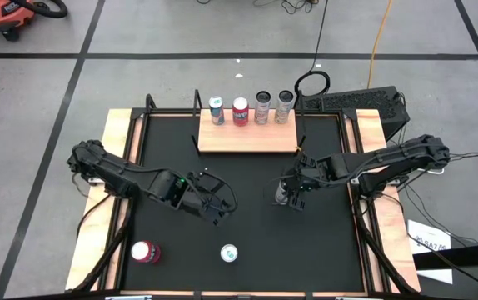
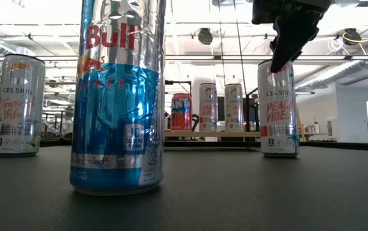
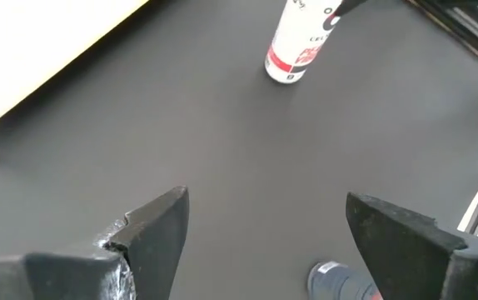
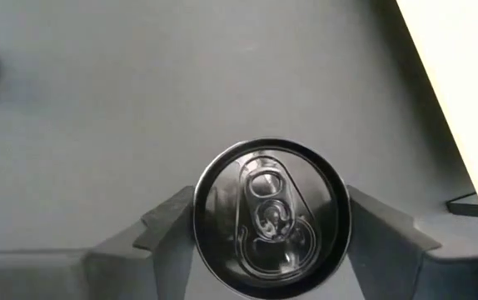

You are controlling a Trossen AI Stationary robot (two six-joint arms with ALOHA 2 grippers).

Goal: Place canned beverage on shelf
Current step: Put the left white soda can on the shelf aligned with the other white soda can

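A white Celsius can point(image 2: 278, 109) stands upright on its base on the black mat point(image 1: 256, 242), right of centre. My right gripper point(image 1: 287, 197) is above it, pointing down, open, with one finger on each side of the can's top point(image 4: 271, 218); I cannot tell whether they touch it. My left gripper point(image 1: 216, 208) hangs open and empty over the mat's left half, as the left wrist view point(image 3: 266, 200) shows. The shelf point(image 1: 247, 137), a light-wood board with black brackets, sits at the mat's far edge with several cans standing along its back.
A blue Red Bull can point(image 2: 117, 96) and a red soda can point(image 2: 18, 106) stand on the mat near the front edge; from above they show as a silver top point(image 1: 229, 252) and a red top point(image 1: 145, 252). The front of the shelf board is bare.
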